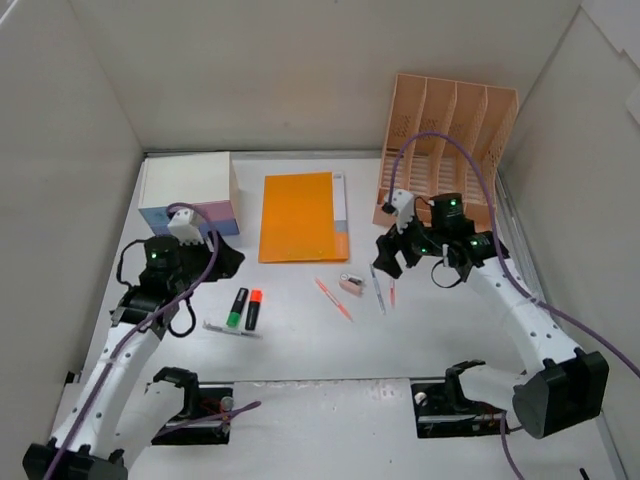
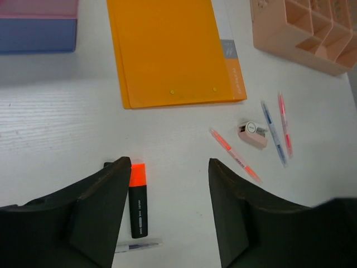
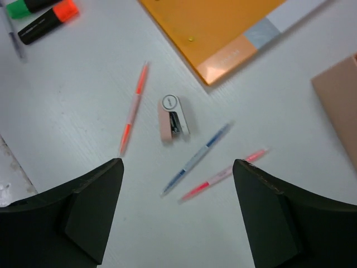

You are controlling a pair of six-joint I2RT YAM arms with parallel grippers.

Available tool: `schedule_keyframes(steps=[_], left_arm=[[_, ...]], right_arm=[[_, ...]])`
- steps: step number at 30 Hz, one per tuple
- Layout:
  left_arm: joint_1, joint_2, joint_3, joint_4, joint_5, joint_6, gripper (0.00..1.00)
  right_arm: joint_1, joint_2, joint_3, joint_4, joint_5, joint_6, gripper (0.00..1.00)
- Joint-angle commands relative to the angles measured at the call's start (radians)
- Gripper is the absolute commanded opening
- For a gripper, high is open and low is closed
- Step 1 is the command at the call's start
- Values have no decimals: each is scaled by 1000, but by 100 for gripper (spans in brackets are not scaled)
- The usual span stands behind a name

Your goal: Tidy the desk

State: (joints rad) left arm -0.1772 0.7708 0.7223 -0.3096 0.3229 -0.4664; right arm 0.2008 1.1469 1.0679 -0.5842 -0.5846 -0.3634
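Observation:
The desk is a white tabletop strewn with small items. An orange folder lies flat at the back centre. My left gripper hovers open above bare desk, and an orange-capped black highlighter lies beside its left finger. A green-capped highlighter and a grey pen lie close by. My right gripper hangs open over a blue pen and a pink pen. A small pink stapler and an orange pen lie just beyond them. Neither gripper holds anything.
A white drawer box with pastel fronts stands at the back left. A peach slotted file rack stands at the back right, close to the right arm. Tall white wall panels border the desk on three sides.

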Motion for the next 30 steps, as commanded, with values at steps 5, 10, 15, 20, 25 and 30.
schedule_keyframes(steps=[5, 10, 15, 20, 25, 30], left_arm=[[-198, 328, 273, 81, -125, 86, 73], [-223, 519, 388, 81, -131, 141, 99], [-212, 702, 528, 93, -88, 141, 98], [-165, 893, 666, 84, -18, 149, 95], [-125, 1001, 743, 41, -30, 150, 95], [-100, 1055, 749, 40, -10, 150, 94]], right_arm=[[192, 261, 125, 193, 49, 285, 98], [230, 465, 286, 236, 186, 411, 98], [253, 591, 397, 254, 343, 478, 98], [264, 704, 446, 256, 396, 526, 98], [258, 786, 472, 261, 410, 552, 98], [253, 832, 486, 265, 482, 587, 97]])
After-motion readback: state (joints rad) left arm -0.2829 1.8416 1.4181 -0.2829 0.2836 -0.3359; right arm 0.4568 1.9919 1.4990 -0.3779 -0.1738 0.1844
